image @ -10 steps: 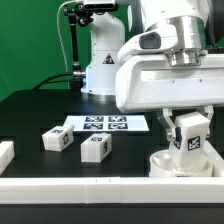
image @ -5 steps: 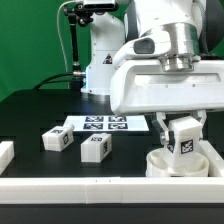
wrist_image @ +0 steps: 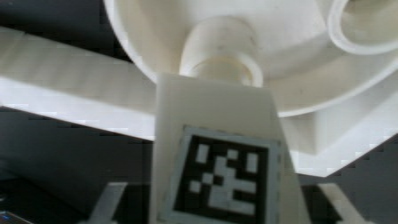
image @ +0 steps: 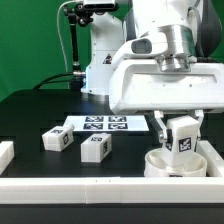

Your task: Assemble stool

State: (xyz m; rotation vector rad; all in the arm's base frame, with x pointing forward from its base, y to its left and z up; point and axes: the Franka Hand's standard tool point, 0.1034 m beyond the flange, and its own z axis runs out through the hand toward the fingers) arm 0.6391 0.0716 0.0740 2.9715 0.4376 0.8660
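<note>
Your 3 legs [image: 94, 148] are white with black-and-white square tags [wrist_image: 222, 175]. Your seat [image: 158, 166] is white too. Your table [image: 40, 110] is plain black.

I see the table [image: 30, 118] carrying everything; the marker board [image: 105, 124] lies flat near its middle, in front of the arm's base [image: 100, 70]; just before the board lie two loose parts, the far-left leg [image: 55, 140] and, beside it but apart, the nearer leg [image: 94, 148]; the seat [image: 160, 166] sits well off to the exterior view's right, just behind the low rail [image: 90, 187] along the near edge; the third leg [image: 182, 145] stands upright over the seat, between the fingers of the gripper [image: 183, 130], its lower end pointing into the seat; whether they touch I cannot tell.
</note>
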